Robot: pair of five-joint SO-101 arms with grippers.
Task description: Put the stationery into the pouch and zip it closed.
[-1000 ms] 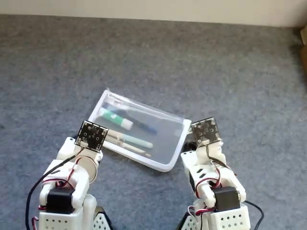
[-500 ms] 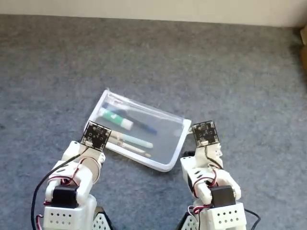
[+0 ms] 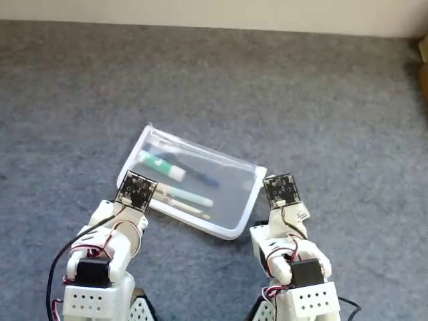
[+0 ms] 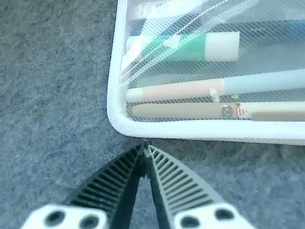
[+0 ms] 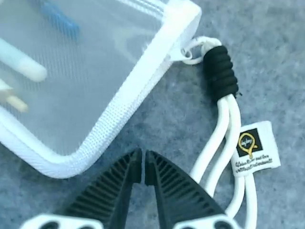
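A clear mesh pouch point(image 3: 194, 180) with white edging lies flat on the grey carpet, with several pens and a green-and-white tube point(image 3: 160, 165) inside it. My left gripper point(image 4: 144, 149) is shut and empty, its tips just off the pouch's near left corner point(image 4: 119, 125). My right gripper point(image 5: 143, 161) is also shut and empty, hovering beside the pouch's right end point(image 5: 119, 114). The zipper's white cord pull point(image 5: 220, 119) with a black bead and a small tag lies on the carpet next to that end.
Grey carpet point(image 3: 301, 100) stretches open beyond the pouch up to a pale wall strip point(image 3: 214, 12) at the far edge. A brown object point(image 3: 424, 63) pokes in at the far right. Both arm bases point(image 3: 93, 294) sit near the front edge.
Both arms have lowered toward the carpet, staying near the pouch. The pouch has stayed in place.
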